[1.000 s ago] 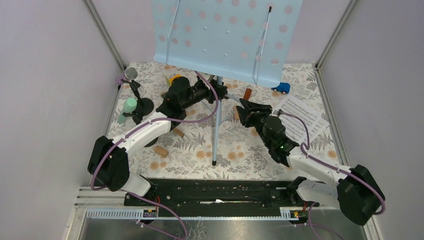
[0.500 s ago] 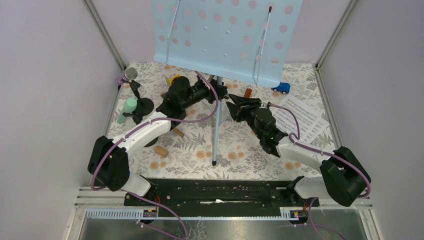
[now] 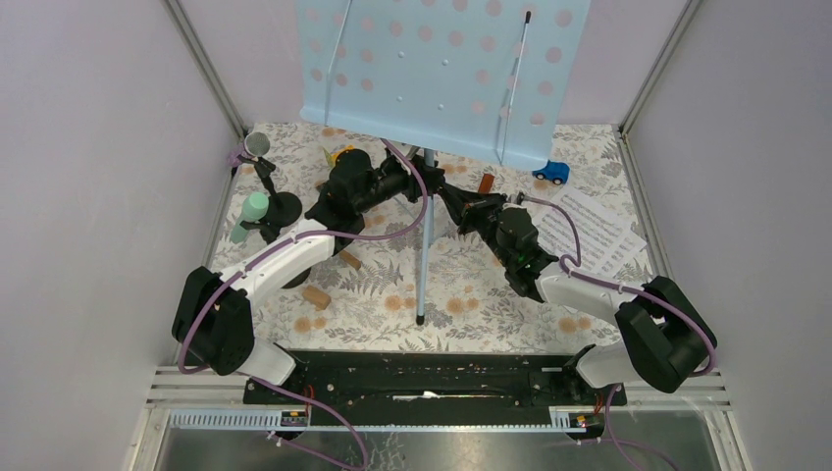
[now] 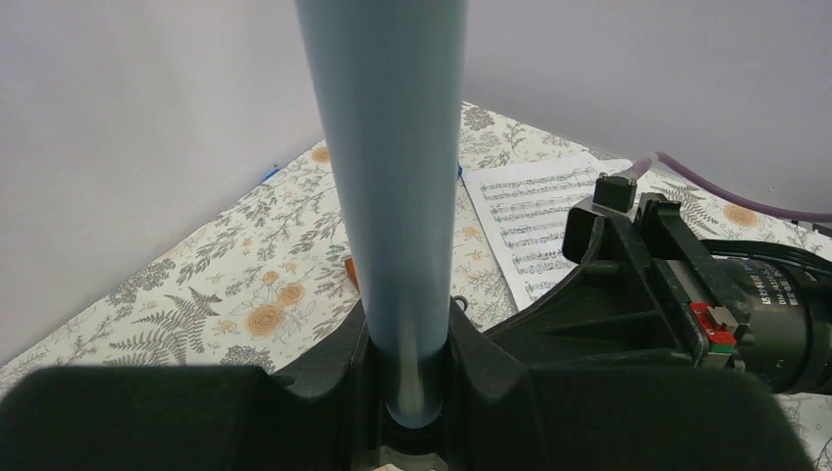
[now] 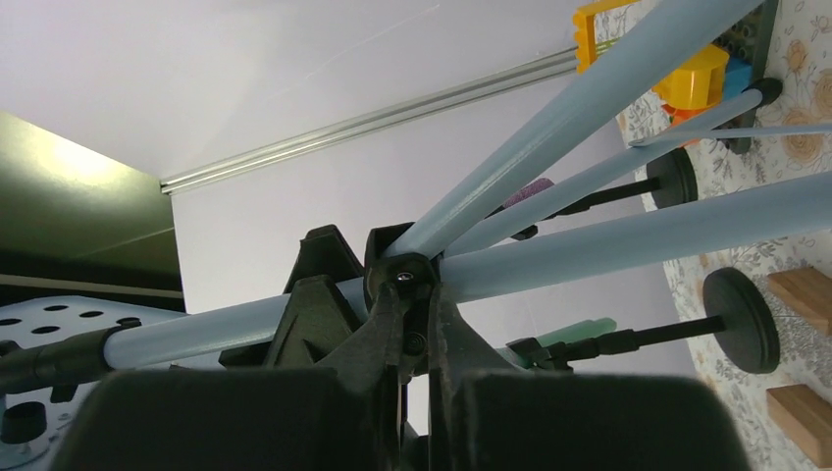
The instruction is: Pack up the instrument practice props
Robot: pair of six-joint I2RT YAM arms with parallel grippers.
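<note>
We see the pale blue music rack standing upright at the 12 o'clock side of the floral desk, its perforated tray high over the middle. Our left hand reaches in from 9 o'clock and is clamped around the rack's pole, which fills the gap between its fingers. Our right hand comes from 3 o'clock, its fingers pinched nearly together on the black hub where the tripod legs meet the pole. The sheet-music pages lie flat at 3 o'clock, just beyond the right wrist. At 9 to 10 o'clock the mint-green microphone and the purple glitter microphone sit in the two mic holders. A blue toy car rests at 1 o'clock, and wooden blocks lie at 8 o'clock.
</note>
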